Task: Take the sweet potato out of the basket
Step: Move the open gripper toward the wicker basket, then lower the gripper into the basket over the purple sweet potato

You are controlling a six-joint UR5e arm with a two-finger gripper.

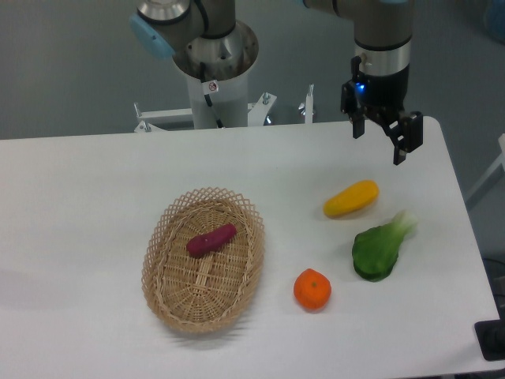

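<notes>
The sweet potato (211,240), a small magenta-purple tuber, lies aslant inside the oval tan wicker basket (170,302) at the table's front left of centre. My gripper (379,147) hangs at the back right, well above the table and far from the basket, up and to the right of it. Its two dark fingers are spread apart with nothing between them.
A yellow oblong vegetable (351,199) lies below the gripper. A green leafy vegetable (380,247) lies to its front right. A round orange fruit (312,289) sits to the right of the basket. The robot base (217,79) stands at the back edge.
</notes>
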